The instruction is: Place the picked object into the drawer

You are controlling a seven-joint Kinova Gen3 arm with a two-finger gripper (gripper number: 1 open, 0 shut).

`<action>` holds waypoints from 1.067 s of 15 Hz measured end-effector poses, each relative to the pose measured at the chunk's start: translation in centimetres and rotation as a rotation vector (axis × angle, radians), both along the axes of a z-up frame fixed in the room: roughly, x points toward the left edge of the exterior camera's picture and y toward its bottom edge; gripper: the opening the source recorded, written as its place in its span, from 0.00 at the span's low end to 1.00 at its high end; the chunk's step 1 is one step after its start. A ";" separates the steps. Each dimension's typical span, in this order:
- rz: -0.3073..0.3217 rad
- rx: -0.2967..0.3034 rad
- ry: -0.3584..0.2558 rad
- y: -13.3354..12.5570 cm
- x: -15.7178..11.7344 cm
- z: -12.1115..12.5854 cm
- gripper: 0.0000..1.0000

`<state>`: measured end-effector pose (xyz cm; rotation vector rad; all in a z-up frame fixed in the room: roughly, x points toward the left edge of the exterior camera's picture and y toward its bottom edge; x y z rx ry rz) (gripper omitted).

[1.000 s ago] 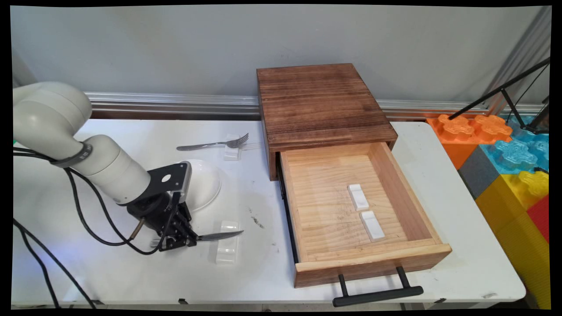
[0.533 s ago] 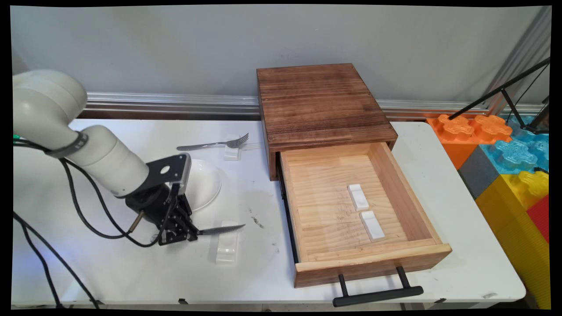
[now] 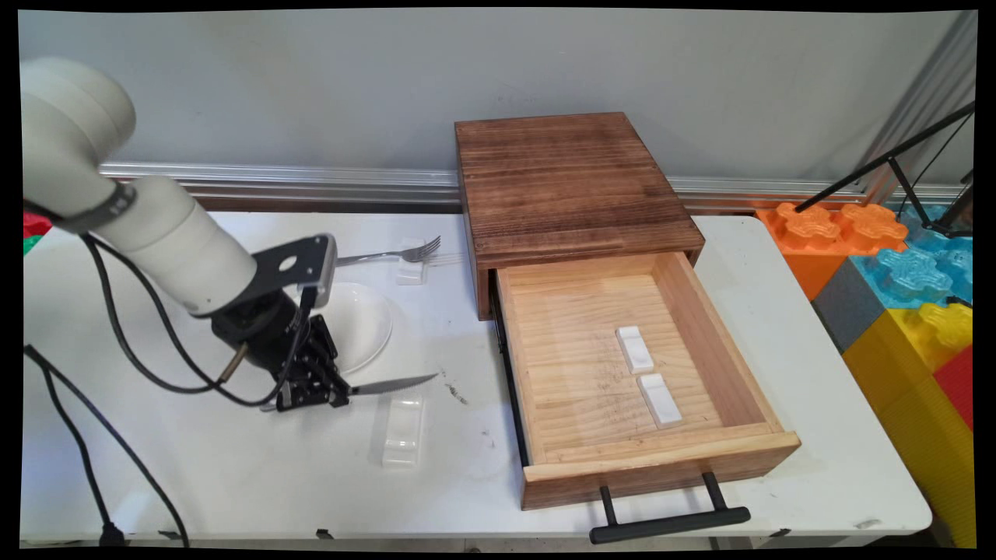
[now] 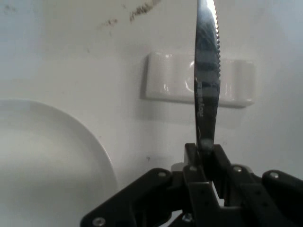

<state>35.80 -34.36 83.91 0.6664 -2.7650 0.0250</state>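
Note:
My gripper [image 3: 336, 393] [image 4: 204, 156] is shut on the handle of a steel knife [image 3: 393, 384] [image 4: 207, 71]. The serrated blade points right toward the drawer and hangs a little above the table. Below the blade lies a white cutlery rest [image 3: 402, 428] [image 4: 199, 85], apart from the knife. A white plate [image 3: 359, 324] [image 4: 47, 156] sits just behind the gripper.
A fork [image 3: 389, 253] lies on a second white rest [image 3: 410, 270] at the back. The wooden box [image 3: 564, 183] has its drawer [image 3: 654, 459] pulled open, with two white rests [image 3: 647, 375] inside and a black handle [image 3: 669, 525]. Coloured foam blocks [image 3: 895, 272] stand at the right.
The gripper has risen with the knife, lifting it off the white rest and away from the table. The arm has moved up and slightly back.

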 end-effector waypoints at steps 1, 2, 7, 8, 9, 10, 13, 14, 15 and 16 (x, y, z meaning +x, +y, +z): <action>0.006 0.001 0.000 -0.2 -0.3 0.9 0.00; 0.010 0.001 0.001 -0.5 -0.6 1.5 0.00; 0.028 0.000 0.014 -1.7 -2.7 4.0 0.00; 0.031 -0.001 0.015 -1.8 -3.1 4.4 0.00; 0.037 -0.001 0.016 -2.1 -3.8 4.9 0.00; 0.043 -0.002 0.017 -2.4 -4.5 5.5 0.00; 0.039 0.004 0.023 -3.0 -7.0 6.9 0.00; 0.036 0.008 0.028 -3.2 -7.9 7.3 0.00; 0.033 0.011 0.034 -3.4 -8.7 7.6 0.00; 0.032 0.013 0.037 -3.5 -9.2 7.8 0.00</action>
